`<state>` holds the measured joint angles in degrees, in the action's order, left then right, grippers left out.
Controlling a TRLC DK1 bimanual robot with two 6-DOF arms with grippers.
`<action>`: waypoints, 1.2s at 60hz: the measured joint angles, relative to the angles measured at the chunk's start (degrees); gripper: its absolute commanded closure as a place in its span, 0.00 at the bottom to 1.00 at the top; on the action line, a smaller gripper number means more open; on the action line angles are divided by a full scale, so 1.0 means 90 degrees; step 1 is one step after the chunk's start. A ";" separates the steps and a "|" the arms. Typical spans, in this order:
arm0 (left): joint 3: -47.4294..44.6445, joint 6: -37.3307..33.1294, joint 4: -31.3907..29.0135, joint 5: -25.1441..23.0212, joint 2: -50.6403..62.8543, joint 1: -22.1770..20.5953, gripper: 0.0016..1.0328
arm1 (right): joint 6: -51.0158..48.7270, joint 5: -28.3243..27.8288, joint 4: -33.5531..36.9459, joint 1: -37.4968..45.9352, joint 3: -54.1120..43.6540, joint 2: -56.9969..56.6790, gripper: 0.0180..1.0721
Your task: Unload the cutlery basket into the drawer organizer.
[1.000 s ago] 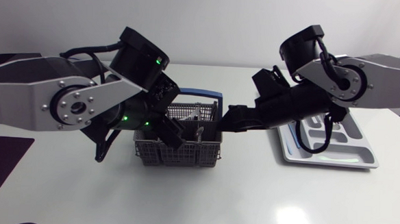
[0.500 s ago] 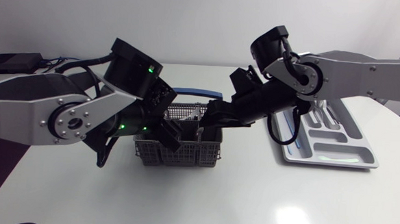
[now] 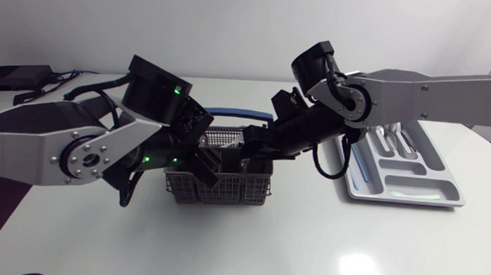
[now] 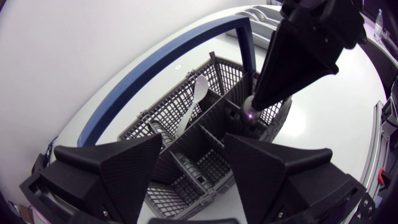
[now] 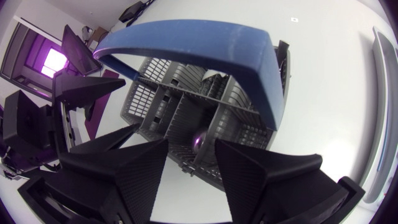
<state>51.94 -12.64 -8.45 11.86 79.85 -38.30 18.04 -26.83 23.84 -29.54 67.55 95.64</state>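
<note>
The right arm has edged further over the cutlery basket (image 3: 226,189). The right gripper (image 5: 191,149), fingers parted, hangs above a utensil tip (image 5: 199,142). The left gripper (image 4: 193,144), also spread, straddles the basket's end. A pick seems near.

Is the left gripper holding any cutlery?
No, the left gripper is open above the basket, with nothing held in it.

2 arms: left arm (image 3: 68,145), right arm (image 3: 417,83). 2 end effectors: left end effector (image 4: 194,146), right end effector (image 5: 191,146). 1 cutlery basket (image 3: 226,187), 1 blue handle (image 3: 242,114), 1 white spoon (image 4: 198,93) visible inside. 1 drawer organizer (image 3: 412,180) at basket's 3 o'clock; cutlery count there unclear. 1 desk (image 3: 307,242).
</note>
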 measured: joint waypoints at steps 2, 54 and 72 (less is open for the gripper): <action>-0.0022 -0.0007 0.0034 -0.0002 0.0000 0.0000 0.31 | 0.0002 0.0002 -0.0010 -0.0010 0.0000 0.0017 0.54; -0.0219 -0.0129 0.0287 -0.0095 0.0000 0.0049 0.31 | 0.0216 0.0508 -0.0894 -0.0274 -0.0029 0.0289 0.92; -0.0250 -0.0172 0.0289 -0.0097 -0.0126 0.0049 0.31 | 0.0134 0.0716 -0.0957 -0.0491 -0.0199 0.0029 0.92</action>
<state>49.69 -14.20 -5.85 10.98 78.72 -37.87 19.24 -20.38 15.22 -33.95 65.76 95.90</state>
